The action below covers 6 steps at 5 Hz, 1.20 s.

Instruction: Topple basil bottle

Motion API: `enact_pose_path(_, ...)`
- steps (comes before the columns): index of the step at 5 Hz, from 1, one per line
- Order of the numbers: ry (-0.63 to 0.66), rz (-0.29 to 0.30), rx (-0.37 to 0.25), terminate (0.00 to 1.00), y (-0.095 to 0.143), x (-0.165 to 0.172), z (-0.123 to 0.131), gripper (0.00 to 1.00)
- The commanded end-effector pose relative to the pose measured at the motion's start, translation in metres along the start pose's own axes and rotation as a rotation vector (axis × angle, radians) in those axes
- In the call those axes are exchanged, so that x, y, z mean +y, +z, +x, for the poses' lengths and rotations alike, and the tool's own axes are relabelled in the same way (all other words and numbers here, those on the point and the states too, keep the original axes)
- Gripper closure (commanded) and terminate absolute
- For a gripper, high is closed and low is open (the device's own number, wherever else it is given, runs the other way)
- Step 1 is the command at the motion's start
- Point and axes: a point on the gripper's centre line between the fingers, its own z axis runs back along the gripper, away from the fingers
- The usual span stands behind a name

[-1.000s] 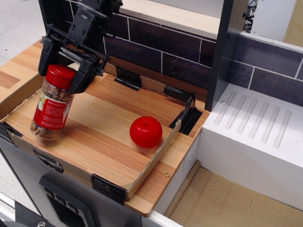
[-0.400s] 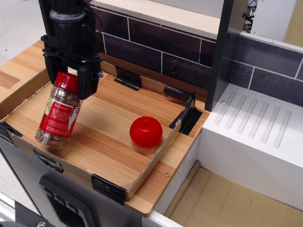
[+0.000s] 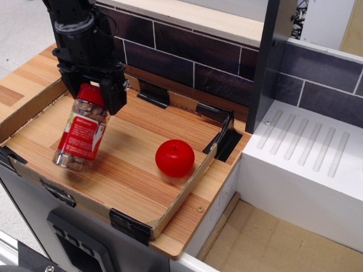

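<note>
The basil bottle (image 3: 82, 134) is a clear jar with a red lid, red label and brownish contents. It is at the left of the wooden tray (image 3: 136, 170), tilted with its top leaning right, and its base looks just off the tray floor. My black gripper (image 3: 95, 93) comes down from above and is shut on the bottle's red lid, one finger on each side. The red apple (image 3: 174, 157) sits right of the bottle, apart from it.
The tray has low cardboard walls and black corner clips (image 3: 131, 224). A dark tiled wall (image 3: 193, 51) runs behind it. A black post (image 3: 266, 62) and a white ribbed block (image 3: 309, 153) stand to the right.
My gripper kept hold of the bottle's lid and moved right. The bottle stayed tilted, shifted right and rose a little. The apple stayed put.
</note>
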Motion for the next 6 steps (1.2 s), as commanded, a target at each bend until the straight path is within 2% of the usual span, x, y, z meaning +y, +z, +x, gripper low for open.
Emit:
enact_pose_path(1, 0.086, -0.019, -0.152, 0.00, -0.002, -0.002, 0.017, 0.00)
enact_pose_path(3, 0.165, 0.034, -0.166, 0.00, 0.003, -0.004, 0.021, 0.00)
enact_pose_path(4, 0.219, 0.031, -0.183, 0.00, 0.019, -0.005, 0.025, 0.00)
enact_pose_path(5, 0.296, 0.080, -0.203, 0.00, 0.037, -0.008, 0.031, 0.00)
enact_pose_path(6, 0.311, 0.076, -0.177, 0.00, 0.056, -0.010, 0.035, 0.00)
